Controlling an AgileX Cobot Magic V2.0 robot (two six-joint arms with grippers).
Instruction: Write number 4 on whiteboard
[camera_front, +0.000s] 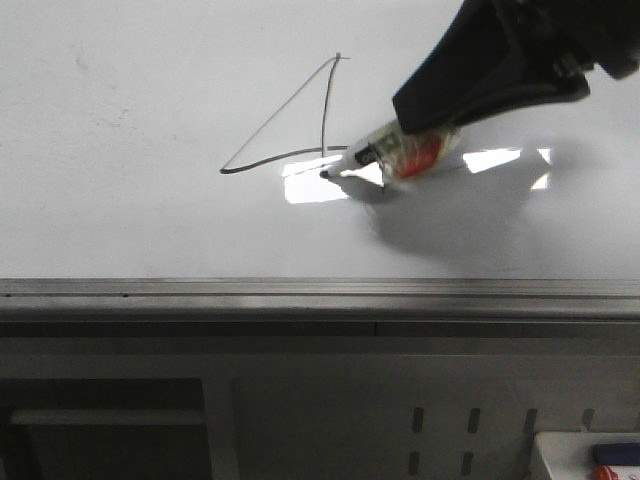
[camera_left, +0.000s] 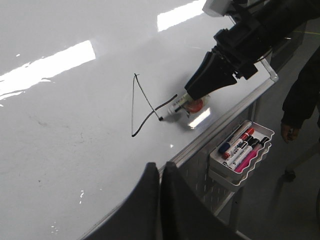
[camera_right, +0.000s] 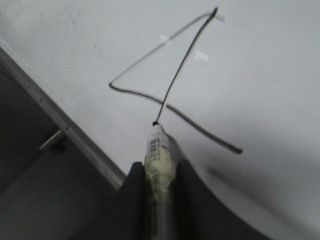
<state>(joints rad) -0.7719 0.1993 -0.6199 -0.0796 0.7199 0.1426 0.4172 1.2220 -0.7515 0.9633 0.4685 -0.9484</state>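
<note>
Right gripper (camera_right: 159, 175) pinching marker (camera_front: 395, 152), tip down on whiteboard (camera_front: 150, 220) at bottom end of vertical stroke. Number 4 (camera_front: 290, 120) sits mid-board, left of gripper — diagonal, crossbar, vertical all there, so looks like last stroke is finishing. Vertical only just passes crossbar, so next move is probably dragging a bit further toward rail, or a clean straight lift so tip doesn't smear. Left gripper (camera_left: 159, 175) hovering near board edge, fingers pressed together, empty.
</note>
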